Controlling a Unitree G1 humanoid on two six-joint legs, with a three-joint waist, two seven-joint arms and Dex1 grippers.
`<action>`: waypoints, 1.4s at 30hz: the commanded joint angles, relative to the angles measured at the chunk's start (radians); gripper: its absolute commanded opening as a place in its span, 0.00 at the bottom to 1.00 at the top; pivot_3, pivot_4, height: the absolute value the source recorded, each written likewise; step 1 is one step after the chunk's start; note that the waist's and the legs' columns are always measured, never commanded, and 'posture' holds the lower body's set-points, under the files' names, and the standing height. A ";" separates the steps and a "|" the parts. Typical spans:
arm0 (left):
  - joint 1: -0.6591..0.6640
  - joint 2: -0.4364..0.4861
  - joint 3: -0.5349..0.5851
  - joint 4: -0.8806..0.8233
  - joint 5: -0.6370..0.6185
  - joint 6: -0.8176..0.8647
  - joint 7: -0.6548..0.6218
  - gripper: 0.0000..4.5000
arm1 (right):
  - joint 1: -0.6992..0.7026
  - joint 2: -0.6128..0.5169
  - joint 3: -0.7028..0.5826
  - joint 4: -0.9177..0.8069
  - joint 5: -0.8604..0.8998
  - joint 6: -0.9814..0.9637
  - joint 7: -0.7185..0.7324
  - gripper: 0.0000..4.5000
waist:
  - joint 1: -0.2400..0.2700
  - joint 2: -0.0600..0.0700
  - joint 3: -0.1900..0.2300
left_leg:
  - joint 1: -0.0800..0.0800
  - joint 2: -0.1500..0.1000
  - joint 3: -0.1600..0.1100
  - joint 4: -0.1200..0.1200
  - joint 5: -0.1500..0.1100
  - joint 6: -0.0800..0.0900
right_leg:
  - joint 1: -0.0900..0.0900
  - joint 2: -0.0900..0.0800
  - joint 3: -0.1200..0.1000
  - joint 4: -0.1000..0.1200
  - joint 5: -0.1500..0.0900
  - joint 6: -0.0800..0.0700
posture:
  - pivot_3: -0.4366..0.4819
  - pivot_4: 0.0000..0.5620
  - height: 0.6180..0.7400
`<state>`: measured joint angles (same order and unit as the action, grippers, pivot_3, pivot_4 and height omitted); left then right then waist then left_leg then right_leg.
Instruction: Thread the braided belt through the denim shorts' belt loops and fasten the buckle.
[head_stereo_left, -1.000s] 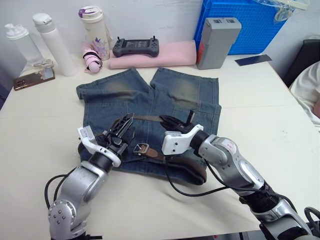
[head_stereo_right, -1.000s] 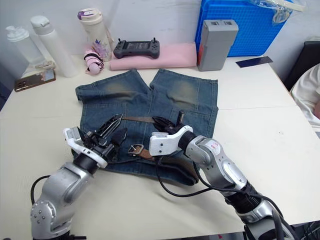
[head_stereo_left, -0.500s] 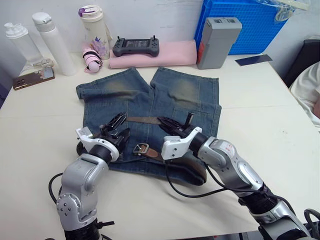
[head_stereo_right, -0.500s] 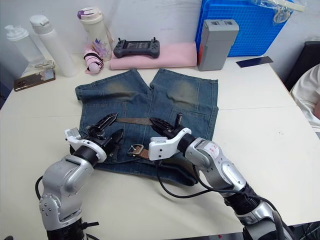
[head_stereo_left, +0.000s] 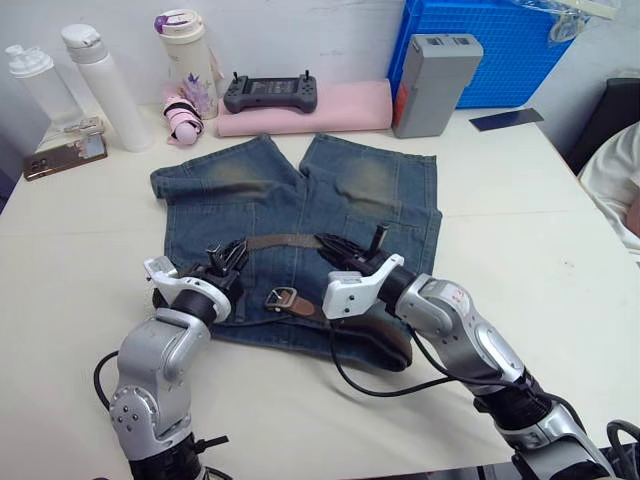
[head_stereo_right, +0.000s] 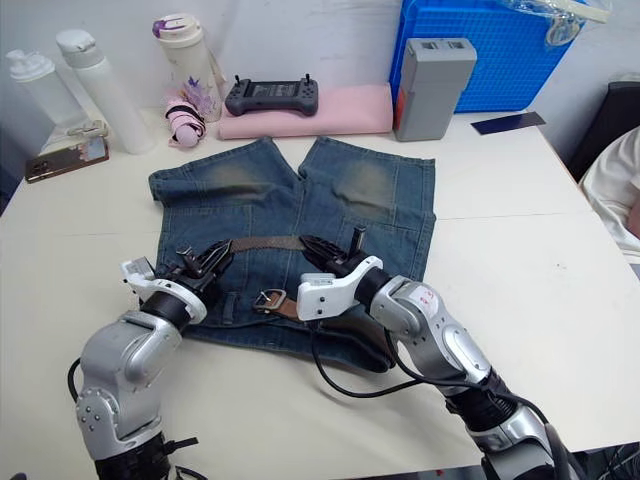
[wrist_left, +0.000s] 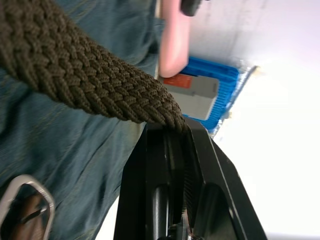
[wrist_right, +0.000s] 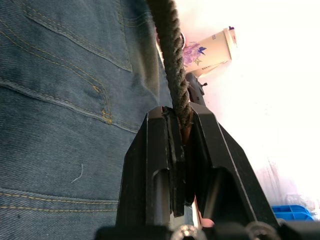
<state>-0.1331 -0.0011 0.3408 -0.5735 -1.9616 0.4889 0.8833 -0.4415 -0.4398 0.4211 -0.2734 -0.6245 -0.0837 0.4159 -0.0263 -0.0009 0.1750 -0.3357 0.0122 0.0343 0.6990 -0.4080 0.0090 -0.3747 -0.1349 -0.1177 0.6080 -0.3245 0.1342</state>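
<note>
Denim shorts (head_stereo_left: 300, 215) spread flat on white table (head_stereo_left: 520, 230), legs toward the far edge, waistband nearest the robot. Braided belt (head_stereo_left: 285, 240) stretched taut across the shorts between the two grippers, long axis running left to right. Left gripper (head_stereo_left: 225, 262) clenched on one end of that span, right gripper (head_stereo_left: 338, 252) clenched on the other. Remaining belt length looped back past the right wrist along the waistband, ending at buckle (head_stereo_left: 279, 297), which lies flat on the denim between the two grippers, just nearer the robot than the taut span.

Left wrist view: weave of the strap entering between the black fingers (wrist_left: 150, 165), silver buckle frame close beside on the denim; pinch confirmed. Right wrist view: strap seen edge-on, gripped between the fingers (wrist_right: 155, 150). Belt loops not distinguishable.

Beyond the shorts: pink rolled cloth (head_stereo_left: 340, 108), black controller (head_stereo_left: 271, 94), grey box (head_stereo_left: 435, 70), blue crate (head_stereo_left: 500, 45), bottles (head_stereo_left: 95, 85).
</note>
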 joint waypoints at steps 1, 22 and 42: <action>-0.018 0.027 0.036 -0.008 -0.011 0.040 -0.094 0.00 | 0.041 0.054 -0.058 -0.066 0.155 0.071 0.062 0.35 | 0.000 0.000 0.000 | 0.000 0.000 0.000 0.000 0.000 0.000 | 0.000 0.000 0.000 0.000 0.000 0.000 | 0.48 0.27 1.00; 0.322 0.619 0.405 0.353 -0.011 0.478 -0.731 0.00 | 0.149 -0.063 -0.464 -0.440 1.157 0.923 0.415 1.00 | 0.009 0.005 0.003 | 0.000 0.000 -0.005 -0.004 -0.002 -0.005 | -0.002 0.003 0.007 -0.001 -0.001 -0.001 | 0.48 0.27 1.00; 0.397 0.677 0.524 0.381 -0.011 0.430 -0.767 0.00 | 0.137 -0.147 -0.439 -0.430 1.284 0.933 0.354 1.00 | 0.000 0.005 0.003 | 0.000 0.000 -0.004 -0.004 -0.002 -0.005 | -0.002 0.004 0.008 -0.001 0.000 -0.001 | 0.48 0.27 1.00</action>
<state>0.2643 0.6666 0.8114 -0.2135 -1.9610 0.9312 0.1343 -0.2943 -0.5779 -0.0145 -0.6740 0.6332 0.8706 0.7713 -0.0266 0.0042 0.1783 -0.3354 0.0121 0.0300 0.6950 -0.4103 0.0041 -0.3765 -0.1311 -0.1101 0.6075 -0.3250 0.1333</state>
